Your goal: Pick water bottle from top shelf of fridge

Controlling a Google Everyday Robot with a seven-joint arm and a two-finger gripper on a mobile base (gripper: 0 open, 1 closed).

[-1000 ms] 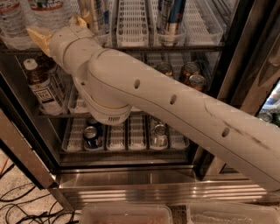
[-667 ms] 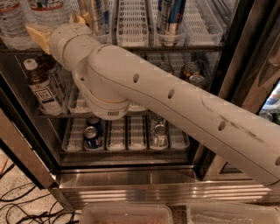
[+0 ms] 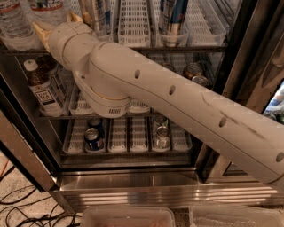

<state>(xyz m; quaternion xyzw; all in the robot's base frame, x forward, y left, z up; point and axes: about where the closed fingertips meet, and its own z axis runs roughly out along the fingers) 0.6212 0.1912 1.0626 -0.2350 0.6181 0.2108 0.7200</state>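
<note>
Camera view looks into the open fridge (image 3: 133, 188) from in front, with the big white arm (image 3: 177, 102) slanting up from lower right to upper left. The gripper (image 3: 55, 24) sits at the front left of the top shelf (image 3: 186, 45). Its two tan fingers (image 3: 38, 31) stand apart, so it is open. A water bottle (image 3: 44, 5) stands on that shelf just behind and above the gripper, roughly in line with the gap. I cannot tell whether anything touches it. Another clear bottle (image 3: 13, 22) stands at the far left of the same shelf, just beside the left finger.

Further right on the top shelf are white lane trays (image 3: 133, 22). One holds a tall can (image 3: 171, 15) against its clear front stop. A second tall can (image 3: 101, 15) stands just right of the gripper.

On the rack below, a brown tea bottle (image 3: 42, 86) with a white cap stands at the left, in full view. Two can tops (image 3: 195, 71) show at the right. The lowest rack holds a can (image 3: 92, 133) left of centre and another can (image 3: 162, 135) to its right. Black cables (image 3: 17, 208) lie on the floor at lower left, and clear bins (image 3: 128, 217) line the bottom edge.
</note>
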